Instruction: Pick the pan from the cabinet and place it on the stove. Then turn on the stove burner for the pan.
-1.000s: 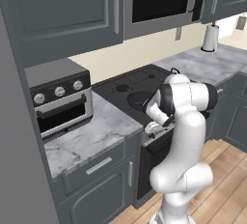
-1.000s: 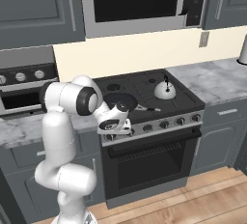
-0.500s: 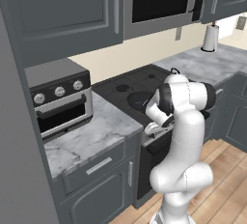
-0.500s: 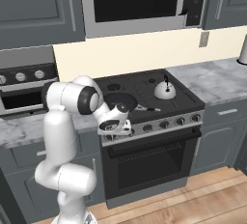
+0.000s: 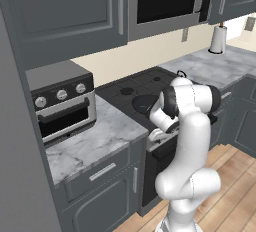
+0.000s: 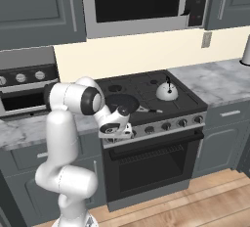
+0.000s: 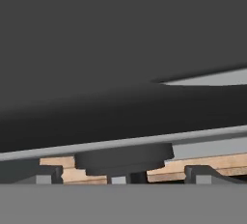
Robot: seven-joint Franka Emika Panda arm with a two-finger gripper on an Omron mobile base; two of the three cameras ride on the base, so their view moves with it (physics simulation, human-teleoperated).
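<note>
One pan (image 6: 122, 104) sits on the front left of the stove (image 6: 178, 104), black and shallow, its slim handle pointing right across the cooktop toward the middle. From the left base camera the pan (image 5: 145, 103) shows as a dark disc just behind my wrist. My gripper (image 6: 116, 129) hangs low at the stove's front edge, at the left end of the row of small round knobs, with my jaws spread as wide as they go and nothing between them. Through my hand camera a round dark knob (image 7: 124, 158) lies close ahead, between my two finger tips (image 7: 205, 173), with the stove's dark front above it; whether I touch the knob I cannot tell. A small silver kettle (image 6: 166, 90) stands on the front right burner, well apart from the pan. To the left of the stove a grey toaster oven (image 5: 62, 103) rests on the marble counter (image 5: 95, 143). Above, the dark grey wall cabinet (image 5: 70, 11) has its doors shut beside the microwave (image 6: 146, 1).
</note>
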